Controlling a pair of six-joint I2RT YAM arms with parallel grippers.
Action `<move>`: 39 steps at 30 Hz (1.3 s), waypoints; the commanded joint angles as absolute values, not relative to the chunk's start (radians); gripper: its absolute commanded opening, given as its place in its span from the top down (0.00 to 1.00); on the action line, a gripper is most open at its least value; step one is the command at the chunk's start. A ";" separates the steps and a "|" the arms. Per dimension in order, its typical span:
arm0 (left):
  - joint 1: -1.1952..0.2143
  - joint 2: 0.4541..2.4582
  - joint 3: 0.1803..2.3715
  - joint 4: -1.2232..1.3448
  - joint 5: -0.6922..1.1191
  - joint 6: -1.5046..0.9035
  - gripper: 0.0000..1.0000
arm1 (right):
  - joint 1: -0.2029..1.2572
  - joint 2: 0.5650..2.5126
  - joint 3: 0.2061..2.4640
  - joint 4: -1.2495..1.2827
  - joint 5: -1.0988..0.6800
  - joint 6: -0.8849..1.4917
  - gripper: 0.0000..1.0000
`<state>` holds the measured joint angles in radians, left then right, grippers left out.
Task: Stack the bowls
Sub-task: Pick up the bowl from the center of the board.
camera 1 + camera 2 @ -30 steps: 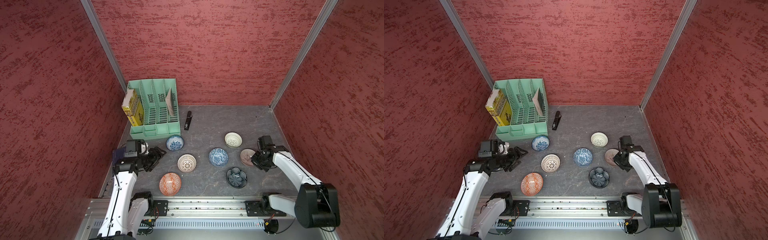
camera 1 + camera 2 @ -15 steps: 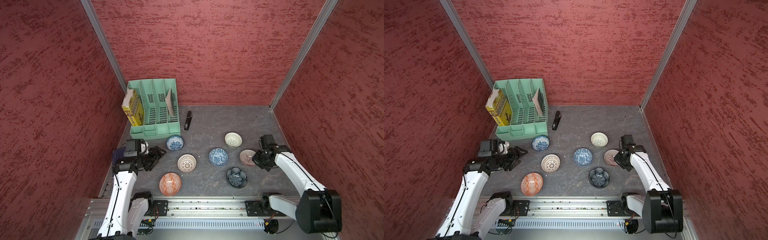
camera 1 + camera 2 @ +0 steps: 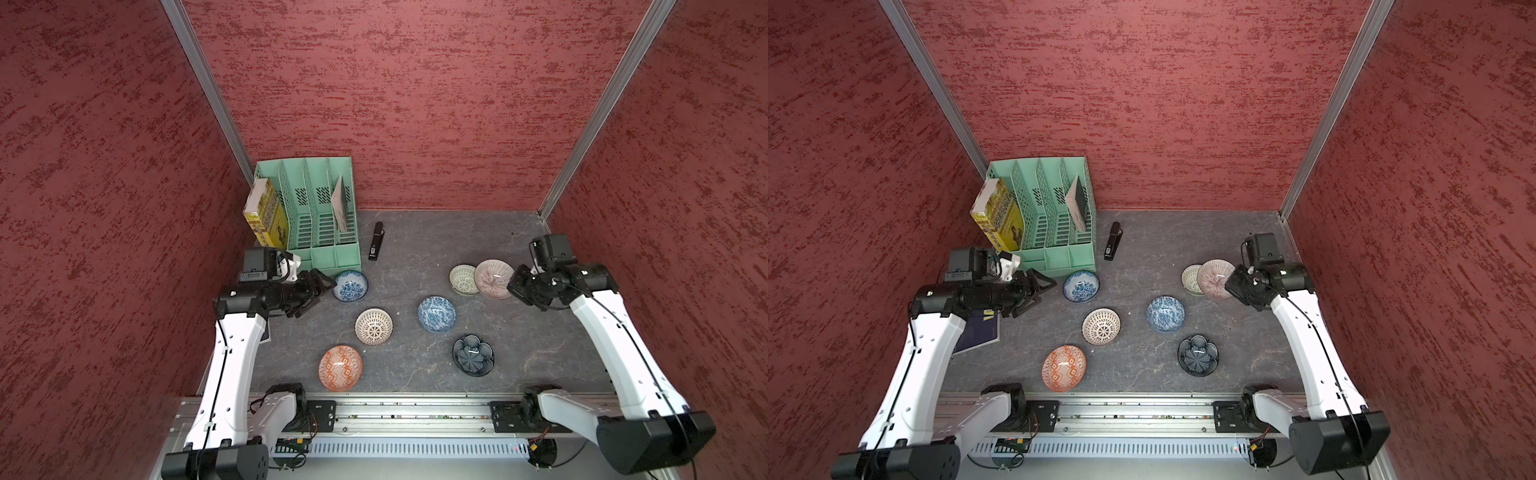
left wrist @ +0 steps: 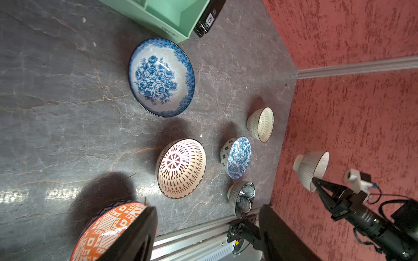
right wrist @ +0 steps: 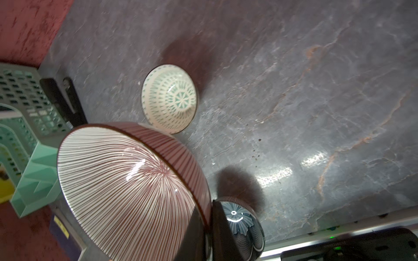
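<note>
The striped bowl [image 3: 493, 277] is gripped at its rim by the right gripper [image 3: 513, 285], while the left gripper [image 3: 316, 296] is spread wide

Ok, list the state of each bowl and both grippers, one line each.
striped bowl: lifted, gripped at its rim.
green-lattice bowl: upright, unstacked.
brown-lattice bowl: upright, unstacked.
blue floral bowl: upright, unstacked.
blue patterned bowl: upright, unstacked.
orange bowl: upright, unstacked.
dark-blue flower bowl: upright, unstacked.
right gripper: shut on striped bowl.
left gripper: open, empty.

Top views overlook everything; low wrist views share the striped bowl [image 5: 126, 180].
</note>
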<state>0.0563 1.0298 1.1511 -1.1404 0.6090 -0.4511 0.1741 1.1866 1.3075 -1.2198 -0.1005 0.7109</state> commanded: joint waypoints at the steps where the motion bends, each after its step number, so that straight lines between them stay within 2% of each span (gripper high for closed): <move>1: -0.033 1.075 1.229 -1.207 0.622 -0.412 0.27 | 0.285 1.247 1.405 -1.257 -0.159 0.705 1.00; 5: -0.151 1.134 1.325 -1.223 0.561 -0.426 0.30 | 0.415 1.332 1.491 -1.248 -0.199 0.726 1.00; 12: -0.268 1.239 1.448 -1.235 0.550 -0.446 0.32 | 0.612 1.465 1.617 -1.239 -0.188 0.735 1.00; 23: -0.449 1.379 1.475 -1.211 0.503 -0.442 0.40 | 0.791 1.622 1.733 -1.260 -0.179 0.727 1.00; 27: -0.476 1.407 1.465 -1.217 0.477 -0.428 0.49 | 0.812 1.643 1.759 -1.269 -0.180 0.723 1.00; 30: -0.481 1.420 1.455 -1.225 0.463 -0.418 0.63 | 0.819 1.647 1.765 -1.268 -0.178 0.723 1.00; 39: -0.499 1.413 1.428 -1.247 0.430 -0.404 0.75 | 0.829 1.677 1.794 -1.272 -0.181 0.721 1.00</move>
